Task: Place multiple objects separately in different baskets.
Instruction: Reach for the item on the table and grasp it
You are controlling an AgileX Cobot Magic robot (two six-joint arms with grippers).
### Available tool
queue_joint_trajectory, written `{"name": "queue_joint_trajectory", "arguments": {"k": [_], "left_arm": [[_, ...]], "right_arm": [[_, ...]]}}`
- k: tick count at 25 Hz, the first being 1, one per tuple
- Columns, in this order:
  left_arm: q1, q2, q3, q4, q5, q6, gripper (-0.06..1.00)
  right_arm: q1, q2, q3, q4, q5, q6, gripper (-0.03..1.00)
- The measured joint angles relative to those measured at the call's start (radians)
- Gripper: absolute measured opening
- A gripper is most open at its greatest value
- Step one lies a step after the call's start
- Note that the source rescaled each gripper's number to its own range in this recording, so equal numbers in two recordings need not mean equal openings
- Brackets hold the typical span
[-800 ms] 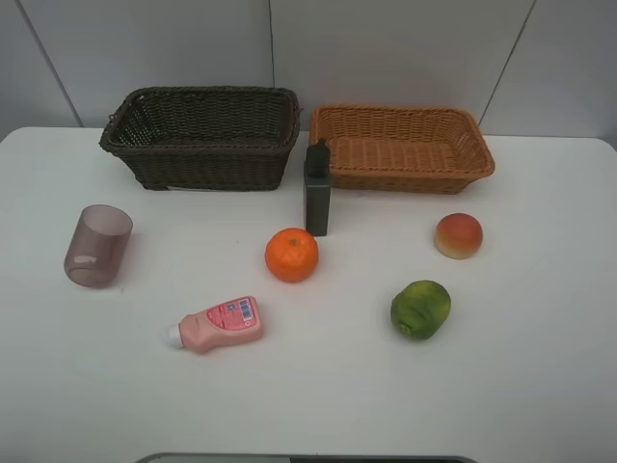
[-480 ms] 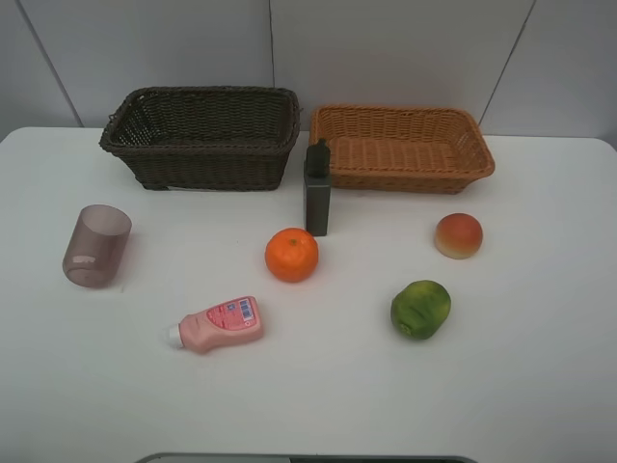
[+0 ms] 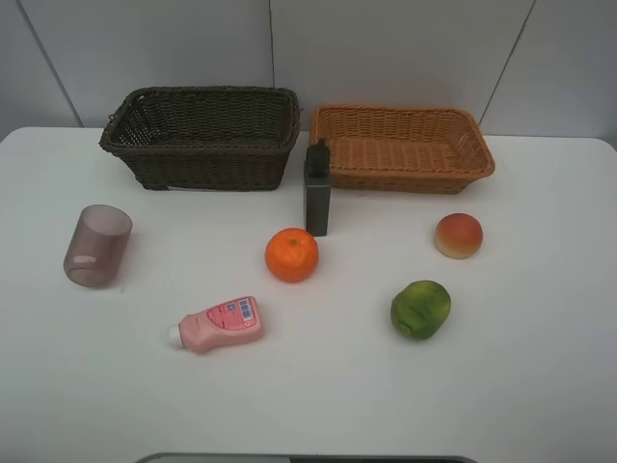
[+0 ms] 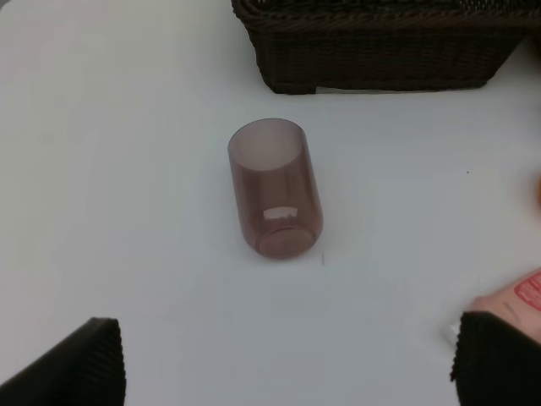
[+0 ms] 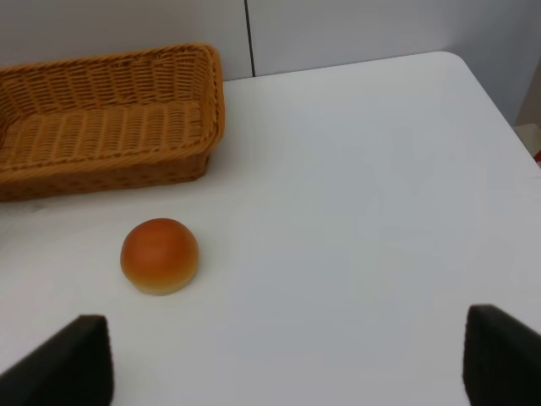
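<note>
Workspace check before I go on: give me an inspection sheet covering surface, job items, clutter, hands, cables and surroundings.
Surface: white table, no spills seen.
Job's things: dark brown basket and orange-tan basket, nothing seen inside; on the table, mauve cup apparently on its side, pink squeeze bottle lying down, grey bottle upright, orange, peach-like fruit, green fruit.
Clutter: nothing seen.
Hands: left hand open, empty; right hand open, empty.
Cables: nothing seen.
Surroundings: pale wall panels behind.
</note>
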Motion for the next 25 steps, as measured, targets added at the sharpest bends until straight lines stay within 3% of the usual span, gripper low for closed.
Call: {"name": "queue_joint_trajectory", "arguments": {"k": [25], "left_arm": [[0.0, 0.0, 0.0, 0.0, 0.0, 0.0, 0.96]], "right_arm": [[0.0, 0.0, 0.0, 0.0, 0.0, 0.0, 0.86]]}}
